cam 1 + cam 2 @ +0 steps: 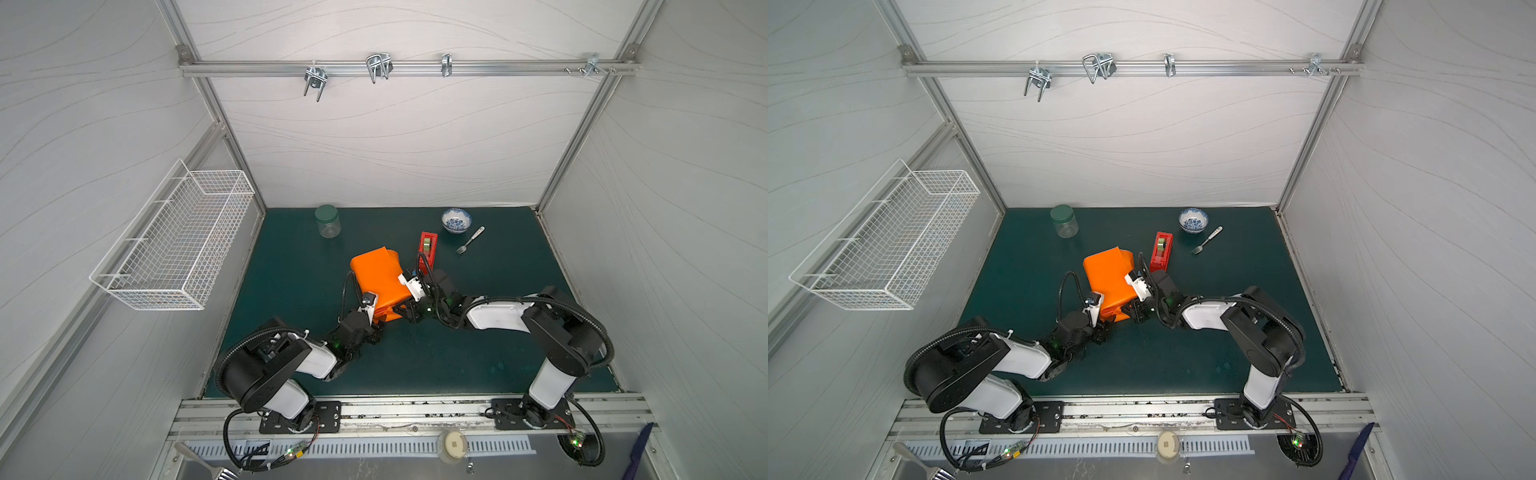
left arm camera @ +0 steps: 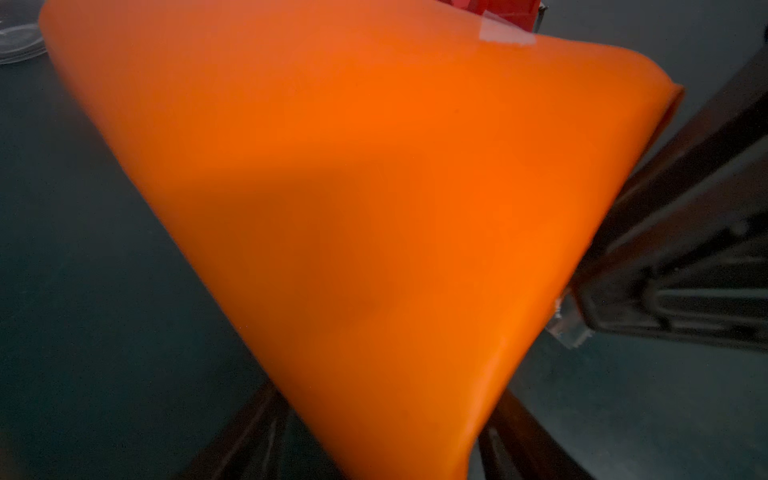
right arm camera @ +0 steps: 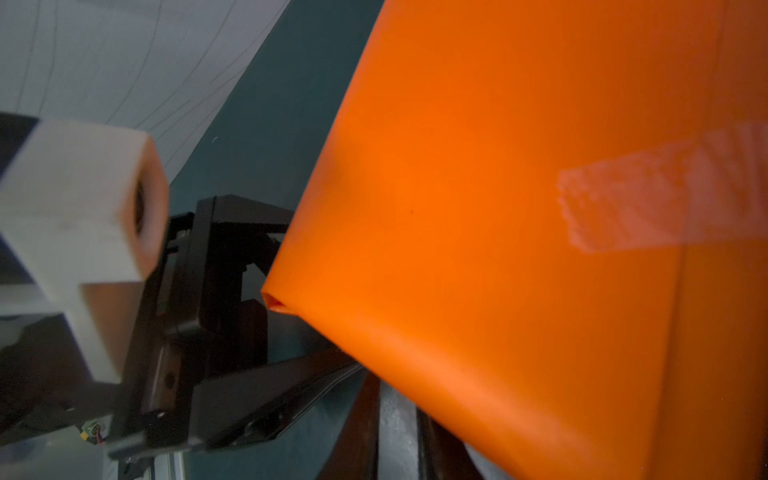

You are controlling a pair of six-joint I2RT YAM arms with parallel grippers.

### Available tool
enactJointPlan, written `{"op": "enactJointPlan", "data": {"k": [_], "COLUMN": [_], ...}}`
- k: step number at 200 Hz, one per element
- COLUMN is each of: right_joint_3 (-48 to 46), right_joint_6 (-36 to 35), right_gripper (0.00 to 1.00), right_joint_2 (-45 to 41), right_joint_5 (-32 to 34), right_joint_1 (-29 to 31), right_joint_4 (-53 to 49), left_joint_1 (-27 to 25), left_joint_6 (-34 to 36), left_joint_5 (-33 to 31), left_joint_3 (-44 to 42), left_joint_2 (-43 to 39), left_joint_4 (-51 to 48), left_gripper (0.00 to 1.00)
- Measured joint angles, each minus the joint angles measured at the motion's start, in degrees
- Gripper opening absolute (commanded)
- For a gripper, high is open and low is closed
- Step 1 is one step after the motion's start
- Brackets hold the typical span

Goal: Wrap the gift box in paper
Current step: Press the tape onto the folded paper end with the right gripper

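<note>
Mid-worktop (image 1: 457,353), the paper (image 1: 376,276) fully hides the gift box, and a tape strip (image 3: 648,199) holds its seam. The left gripper (image 1: 379,324), jaws wide, clamps the paper-covered near end and tilts it up, probably to expose an unfolded end. Whether the right gripper (image 1: 405,312) beside it is spread, I cannot tell.

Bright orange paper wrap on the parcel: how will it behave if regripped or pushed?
The bright orange paper is probably firm over its flat faces, which look taut and smooth. Its open folded end looks hollow, so likely crushes under a pinch. The glossy sheen suggests slip; the clear tape strip might peel if dragged.
</note>
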Motion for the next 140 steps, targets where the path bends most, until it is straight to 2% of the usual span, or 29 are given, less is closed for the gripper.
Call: {"op": "enactJointPlan", "data": {"k": [85,140], "right_joint_3": [-3.7,-4.0], "right_joint_6": [0.0,0.0], "right_gripper": [0.22,0.10], "right_joint_2": [-5.0,-5.6], "right_joint_5": [1.4,1.2], "right_joint_1": [0.0,2.3], "right_joint_4": [-1.7,-1.8], "left_joint_1": [0.0,0.0], "left_joint_6": [-0.3,-0.3], "left_joint_5": [0.0,0.0], "left_joint_3": [0.0,0.0], "left_joint_2": [-0.3,-0.3], "left_joint_4": [-0.1,-0.1], "left_gripper": [0.70,0.70]}}
